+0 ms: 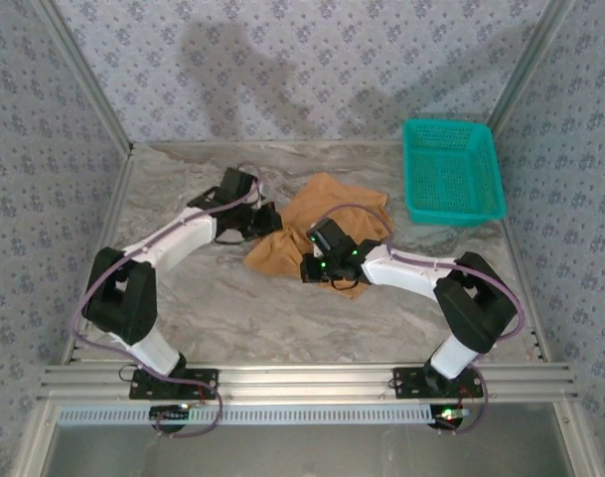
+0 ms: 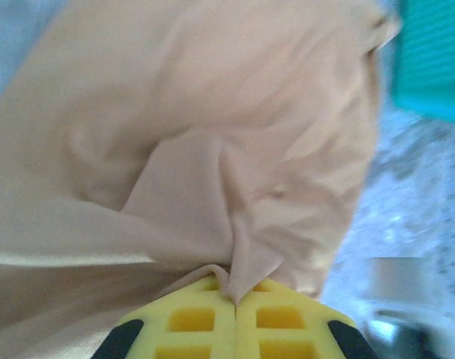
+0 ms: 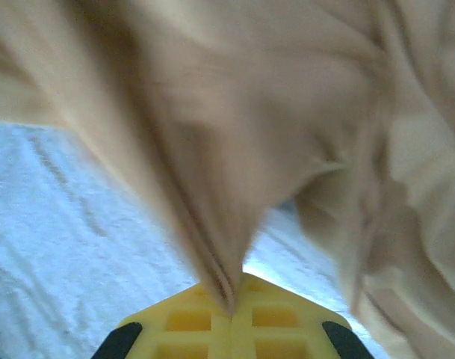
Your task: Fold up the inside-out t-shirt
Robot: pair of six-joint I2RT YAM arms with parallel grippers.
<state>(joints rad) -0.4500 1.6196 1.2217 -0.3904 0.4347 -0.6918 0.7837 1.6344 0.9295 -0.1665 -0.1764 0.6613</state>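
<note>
The t-shirt (image 1: 327,214) lies bunched on the table (image 1: 232,308), about midway between the left and right edges and somewhat nearer the far edge. The basket (image 1: 451,174) stands in the far right corner, near the t-shirt's right side (apart from it, as far as the top view tells). The left gripper (image 1: 267,221) sits at the t-shirt's left edge and the right gripper (image 1: 317,268) at its near edge, each pinching a fold of cloth.

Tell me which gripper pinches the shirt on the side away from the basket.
The left gripper: it clamps the t-shirt at its left edge; the right gripper holds its near edge.
</note>
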